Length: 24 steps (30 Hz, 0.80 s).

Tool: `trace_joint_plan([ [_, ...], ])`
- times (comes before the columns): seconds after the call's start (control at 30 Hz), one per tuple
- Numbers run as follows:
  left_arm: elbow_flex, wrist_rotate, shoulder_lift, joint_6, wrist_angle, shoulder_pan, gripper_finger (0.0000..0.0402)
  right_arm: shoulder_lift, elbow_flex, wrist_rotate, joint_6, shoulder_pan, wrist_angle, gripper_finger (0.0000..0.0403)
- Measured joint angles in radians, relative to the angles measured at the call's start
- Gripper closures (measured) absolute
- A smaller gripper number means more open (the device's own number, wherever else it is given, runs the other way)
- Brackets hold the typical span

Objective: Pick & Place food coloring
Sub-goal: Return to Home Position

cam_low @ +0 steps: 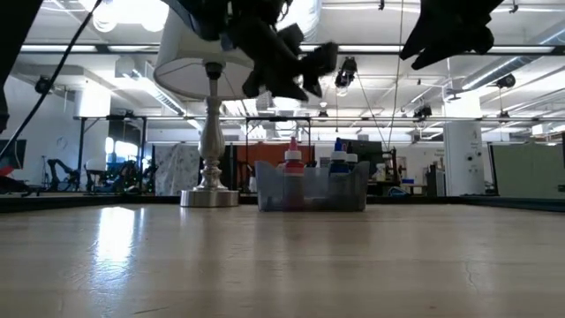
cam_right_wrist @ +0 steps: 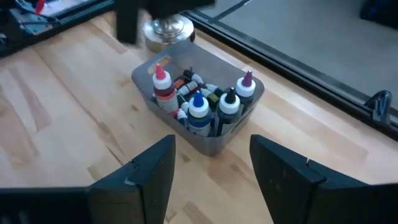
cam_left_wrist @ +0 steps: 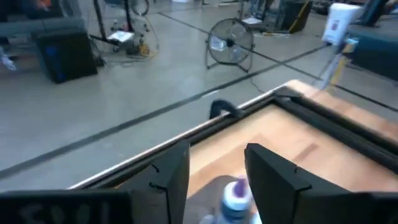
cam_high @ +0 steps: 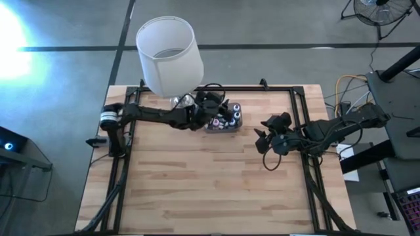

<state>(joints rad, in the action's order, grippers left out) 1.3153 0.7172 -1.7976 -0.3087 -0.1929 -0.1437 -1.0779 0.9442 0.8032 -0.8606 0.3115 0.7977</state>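
Left gripper (cam_left_wrist: 217, 163), slightly open and empty over the bin (cam_high: 226, 129) at the high view's upper centre, should rise clear of the food coloring bottles (cam_right_wrist: 199, 109) before retracting; right gripper (cam_right_wrist: 211, 149), centre right, half open, empty.

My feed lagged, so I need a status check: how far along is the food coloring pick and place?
Nearly finished, it seems. Done: the food coloring bottles stand and lie in the grey bin; I see none loose on the table. In hand: nothing; the left gripper hovers open above the bin, the right gripper open, apart from it. Left: only parking both arms.
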Motion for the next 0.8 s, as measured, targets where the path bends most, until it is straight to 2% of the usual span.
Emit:
trace_joint_plan([
  [0.07,0.030,-0.052,0.049,-0.018,0.082,0.023,0.0267,0.000,0.000,0.000,0.000,0.000,0.016,0.0202],
  [0.17,0.083,-0.198,0.157,-0.018,0.263,0.079,0.0267,0.003,0.000,-0.004,-0.001,-0.001,0.026,0.0202],
  [0.27,0.091,-0.271,0.265,-0.018,0.398,0.155,0.0266,0.010,0.000,-0.109,0.000,-0.033,0.024,0.0202],
  [0.37,0.051,-0.325,0.375,-0.004,0.436,0.221,0.0266,0.034,0.000,-0.223,0.059,-0.094,0.006,0.0202],
  [0.47,-0.029,-0.458,0.493,-0.038,0.430,0.242,0.0266,0.099,0.000,-0.238,0.161,-0.159,0.007,0.0202],
  [0.6,-0.184,-0.475,0.628,-0.114,0.442,0.239,0.0266,0.227,0.000,-0.247,0.260,-0.240,0.007,0.0202],
  [0.7,-0.296,-0.430,0.746,-0.169,0.447,0.234,0.0266,0.310,-0.004,-0.206,0.281,-0.258,0.043,0.0202],
  [0.8,-0.391,-0.447,0.864,-0.355,0.452,0.238,0.0266,0.382,-0.004,-0.201,0.276,-0.259,0.058,0.0202],
])
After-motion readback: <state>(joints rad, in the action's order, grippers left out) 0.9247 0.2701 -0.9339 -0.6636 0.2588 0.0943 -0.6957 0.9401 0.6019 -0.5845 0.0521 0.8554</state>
